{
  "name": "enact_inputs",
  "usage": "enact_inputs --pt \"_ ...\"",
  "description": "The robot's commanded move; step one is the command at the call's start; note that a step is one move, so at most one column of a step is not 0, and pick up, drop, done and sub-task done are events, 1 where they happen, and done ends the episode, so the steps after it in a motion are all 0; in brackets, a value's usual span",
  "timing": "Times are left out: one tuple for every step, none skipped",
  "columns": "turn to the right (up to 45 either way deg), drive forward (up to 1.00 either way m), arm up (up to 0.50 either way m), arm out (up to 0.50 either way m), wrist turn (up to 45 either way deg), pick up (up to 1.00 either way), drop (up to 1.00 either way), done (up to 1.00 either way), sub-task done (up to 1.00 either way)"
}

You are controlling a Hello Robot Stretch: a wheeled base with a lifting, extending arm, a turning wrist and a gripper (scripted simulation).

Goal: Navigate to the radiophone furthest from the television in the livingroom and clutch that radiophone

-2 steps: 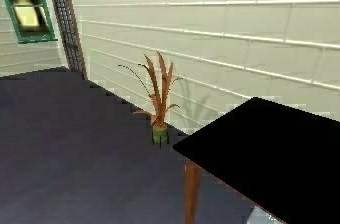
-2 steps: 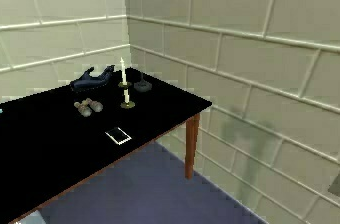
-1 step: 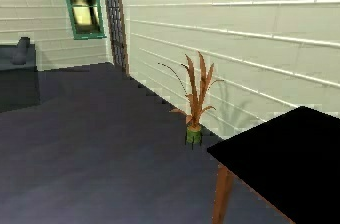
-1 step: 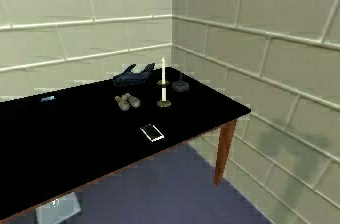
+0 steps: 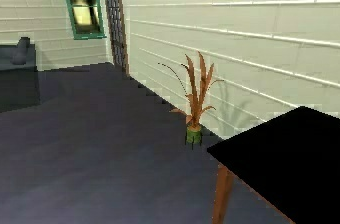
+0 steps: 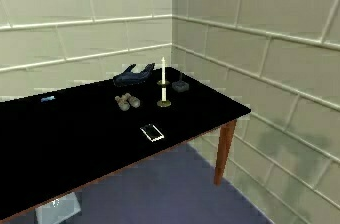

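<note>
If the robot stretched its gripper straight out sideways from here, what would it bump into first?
Probably the black table, or, if the arm rides higher, the candle standing on it; the height is unclear.

floor (image 5: 88, 150): lying open ahead
plant (image 5: 197, 95): standing by the wall
tabletop (image 6: 48, 150): offering room along the near edge
candle (image 6: 163, 80): rising at the back

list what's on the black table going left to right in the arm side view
small bluish flat thing -> pair of small round things -> white candle on a stand -> small dark box
</note>
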Motion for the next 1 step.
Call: enact_inputs --pt "0.0 0.00 0.36 0.00 0.0 0.00 0.00 0.00 0.00"
